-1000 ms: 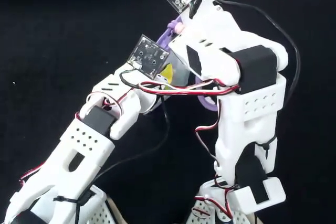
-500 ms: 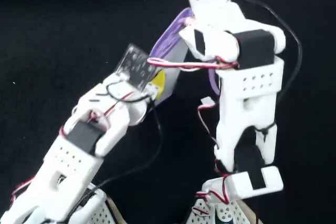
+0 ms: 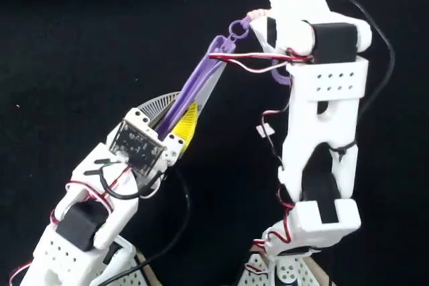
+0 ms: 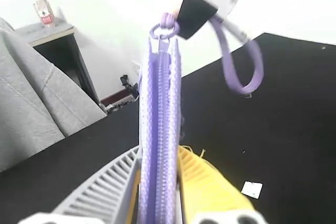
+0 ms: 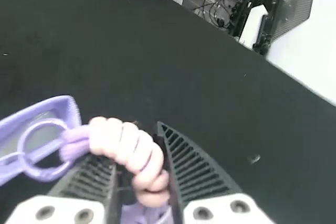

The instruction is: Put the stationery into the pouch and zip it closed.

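- Down at the near edge, we have the left gripper [image 4: 160,161], its ribbed grey and yellow fingers pressed together on the lower end of the purple fabric zip pouch [image 3: 201,75].
- Up from there, the pouch hangs in the air above the black cloth table [image 3: 80,51], drawn into a straight slanted line between the two arms.
- We read it as light and soft. It looks straight only because both ends are pulled, and we'd expect it to fold and sag once either end goes slack.
- From the left wrist, the zip teeth look meshed along the stretch we can see. We cannot tell if the run is complete.
- That zip band is the stiffest part, so we judge it the best place to hold. The thin side walls would bunch and slide between the fingers.
- A purple wrist-strap loop [image 4: 226,64] dangles free near the top end, and we think it could snag.
- At the far end, the right gripper [image 5: 137,156] has its dark ribbed fingers clamped on the pink knotted cord pull [image 5: 113,132].
- The knots give some purchase, but the pull is small and rounded. We'd pull along the line of the zip, since a sideways tug could pop it out.
- Below on the cloth lies a small white scrap [image 3: 265,130], well apart from the pouch.
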### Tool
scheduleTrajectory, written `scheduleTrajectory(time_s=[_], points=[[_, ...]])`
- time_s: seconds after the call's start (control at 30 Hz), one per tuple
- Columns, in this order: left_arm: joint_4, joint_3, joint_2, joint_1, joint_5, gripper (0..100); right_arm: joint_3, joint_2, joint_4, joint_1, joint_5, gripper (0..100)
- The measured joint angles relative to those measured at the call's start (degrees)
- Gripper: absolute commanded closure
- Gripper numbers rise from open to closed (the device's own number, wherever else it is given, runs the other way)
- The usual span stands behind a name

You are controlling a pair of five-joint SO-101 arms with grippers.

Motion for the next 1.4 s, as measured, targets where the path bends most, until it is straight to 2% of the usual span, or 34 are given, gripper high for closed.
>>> scheduleTrajectory(time_s=[0.4,0.73,0.97,1.13,1.4], points=[[0.1,0.2,-0.9,-5.1,4.5,97,-0.1,11.3,-5.6,1.9,0.0,98.7],[0.2,-1.0,-0.8,-5.5,8.4,97,-3.3,21.0,-7.3,1.8,0.6,98.7],[0.3,-4.8,-0.8,-5.6,9.2,97,-12.0,31.6,-2.1,1.9,7.5,98.7],[0.4,-5.0,-1.7,-9.7,12.6,97,-19.6,37.5,1.2,1.8,11.7,98.7],[2.1,-4.9,-6.6,-11.4,14.2,97,-29.2,42.6,3.6,1.7,12.7,98.7]])
